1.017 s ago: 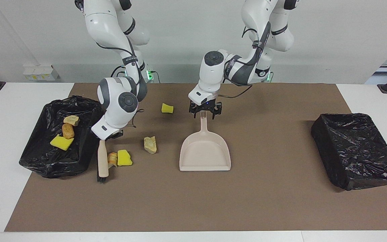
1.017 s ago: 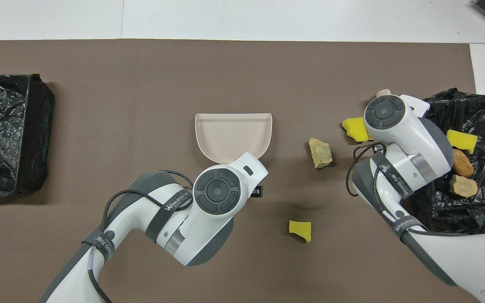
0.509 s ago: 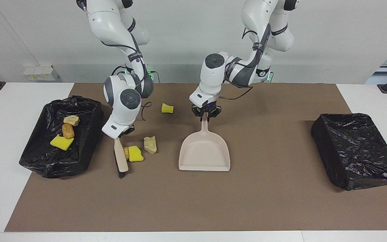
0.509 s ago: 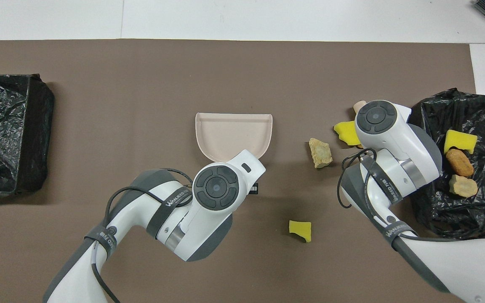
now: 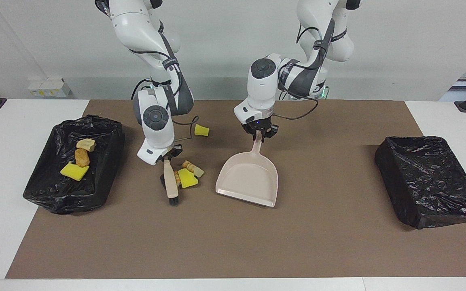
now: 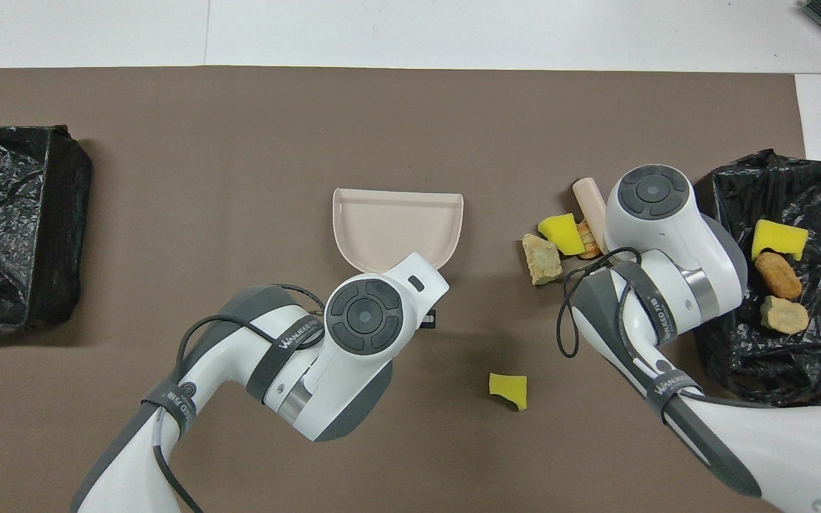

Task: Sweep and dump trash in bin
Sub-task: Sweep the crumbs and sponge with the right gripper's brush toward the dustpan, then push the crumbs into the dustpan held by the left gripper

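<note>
My right gripper (image 5: 167, 155) is shut on the handle of the beige hand brush (image 5: 171, 184), whose bristles rest on the brown mat. Against the brush lies a small heap of trash: a yellow chunk (image 5: 187, 178), a tan lump (image 5: 194, 169) and an orange-brown lump (image 5: 177, 178). The overhead view shows the same yellow chunk (image 6: 561, 234) and tan lump (image 6: 541, 259). My left gripper (image 5: 260, 135) is shut on the handle of the beige dustpan (image 5: 249, 180), which sits slightly turned beside the heap. One more yellow chunk (image 5: 201, 130) lies nearer to the robots.
A black-lined bin (image 5: 75, 190) at the right arm's end of the table holds three scraps. A second black-lined bin (image 5: 427, 182) stands at the left arm's end. The brown mat (image 5: 233, 242) covers the table's middle.
The right gripper dragged the brush toward the dustpan, pushing the yellow and orange scraps up against the tan lump. The left gripper closed on the dustpan handle and turned the pan slightly.
</note>
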Motion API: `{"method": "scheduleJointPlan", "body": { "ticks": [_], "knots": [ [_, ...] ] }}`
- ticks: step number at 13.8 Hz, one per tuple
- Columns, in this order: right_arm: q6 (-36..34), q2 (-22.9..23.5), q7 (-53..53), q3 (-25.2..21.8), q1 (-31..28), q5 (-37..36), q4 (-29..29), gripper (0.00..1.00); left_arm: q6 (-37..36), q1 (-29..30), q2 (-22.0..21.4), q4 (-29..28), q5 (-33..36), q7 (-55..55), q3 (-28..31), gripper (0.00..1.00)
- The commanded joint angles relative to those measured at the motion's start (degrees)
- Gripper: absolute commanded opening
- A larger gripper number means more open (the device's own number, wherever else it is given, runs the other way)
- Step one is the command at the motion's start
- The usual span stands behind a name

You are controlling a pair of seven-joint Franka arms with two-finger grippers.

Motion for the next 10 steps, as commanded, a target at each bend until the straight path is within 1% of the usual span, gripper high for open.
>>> {"method": "scheduleJointPlan", "body": {
  "ticks": [1, 3, 7, 9, 10],
  "knots": [
    [0.16, -1.75, 2.83, 0.79, 0.31, 3.21, -3.18, 0.00, -5.11, 0.15, -2.44, -0.14, 1.78, 12.70, -0.21, 0.00],
    [-0.81, -2.54, 3.37, 0.71, 1.72, 6.98, -3.97, 0.00, -6.09, 0.15, -3.32, -1.36, 1.78, 20.20, -0.21, 0.00],
    [-2.13, -2.72, 7.22, 0.79, 2.16, 10.59, -4.32, 0.00, -7.14, 0.15, -5.95, -5.49, 1.78, 36.53, -0.30, 0.00],
    [-1.61, -1.49, 10.22, 0.80, 5.05, 11.74, -4.59, 0.00, -6.71, 0.15, -5.96, -6.20, 1.78, 44.36, -0.21, 0.00],
    [-1.43, -1.40, 10.14, 0.80, 5.41, 12.96, -4.59, 0.00, -6.10, 0.15, -5.44, -6.21, 1.69, 44.83, -0.30, 0.00]
  ]
}}
